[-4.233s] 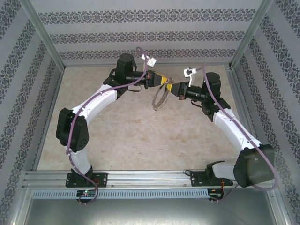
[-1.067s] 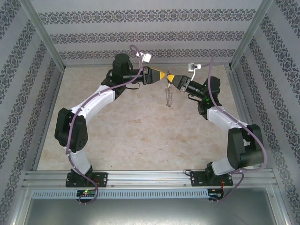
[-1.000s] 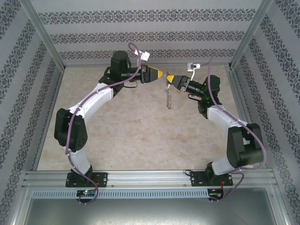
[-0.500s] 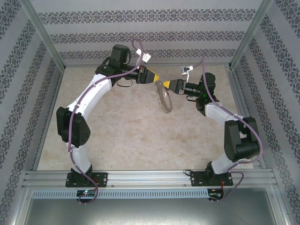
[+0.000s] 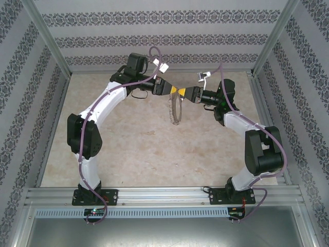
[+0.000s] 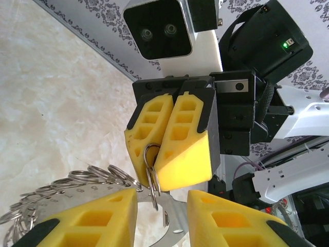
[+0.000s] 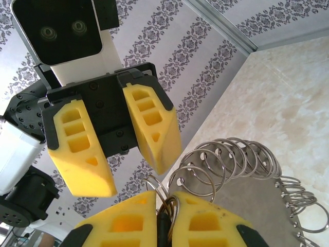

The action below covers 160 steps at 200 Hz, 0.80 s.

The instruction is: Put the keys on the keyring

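Hanging from the clamped right fingers [image 6: 185, 144], the keyring [image 6: 77, 194] reaches between the spread-apart left fingers [image 6: 97, 218].

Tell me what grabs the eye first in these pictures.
Two yellow foam pincers meet tip to tip above the far middle of the table: the left pincer open, the right pincer shut on a small ring. Below them hangs the keyring, a silvery hoop fringed with many little rings.
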### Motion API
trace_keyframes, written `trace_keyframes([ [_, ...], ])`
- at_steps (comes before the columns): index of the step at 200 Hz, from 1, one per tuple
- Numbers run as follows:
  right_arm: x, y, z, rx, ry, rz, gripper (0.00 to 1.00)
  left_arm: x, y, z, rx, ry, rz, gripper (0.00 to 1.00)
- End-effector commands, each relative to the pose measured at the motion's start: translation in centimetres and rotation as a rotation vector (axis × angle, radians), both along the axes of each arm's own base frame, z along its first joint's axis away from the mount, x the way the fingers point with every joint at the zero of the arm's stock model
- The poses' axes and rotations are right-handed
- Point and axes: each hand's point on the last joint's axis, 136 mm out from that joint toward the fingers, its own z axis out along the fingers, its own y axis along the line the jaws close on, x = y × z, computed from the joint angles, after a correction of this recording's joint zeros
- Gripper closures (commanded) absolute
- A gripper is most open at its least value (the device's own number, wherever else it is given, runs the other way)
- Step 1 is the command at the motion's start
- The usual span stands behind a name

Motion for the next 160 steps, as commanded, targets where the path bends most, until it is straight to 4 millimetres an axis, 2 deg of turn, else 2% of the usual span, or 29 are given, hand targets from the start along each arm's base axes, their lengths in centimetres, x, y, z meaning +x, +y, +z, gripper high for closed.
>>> trace_keyframes([
  [1,0.1,0.5,1.6,0.008,-0.088,0.019,1.00,-0.2,-1.0,-0.1,-0.021,0.009,-0.033,0.69],
  [31,0.0,0.6,1.6,0.008,-0.089,0.019,1.00,0.1,-1.2,-0.2,-0.023,0.011,-0.031,0.69],
  [68,-0.3,0.7,1.6,0.007,-0.093,0.030,1.00,0.5,-1.7,0.0,-0.040,0.008,-0.019,0.76],
  [89,-0.4,0.7,1.6,0.006,-0.091,0.032,1.00,0.9,-1.8,0.2,-0.050,0.004,-0.006,0.83],
  [118,-0.6,0.6,1.4,0.004,-0.092,0.032,1.00,1.2,-2.0,0.5,-0.068,0.003,0.003,1.00],
  [160,-0.7,0.5,1.5,0.004,-0.095,0.027,1.00,0.2,-2.5,0.6,-0.084,0.002,-0.044,1.00],
])
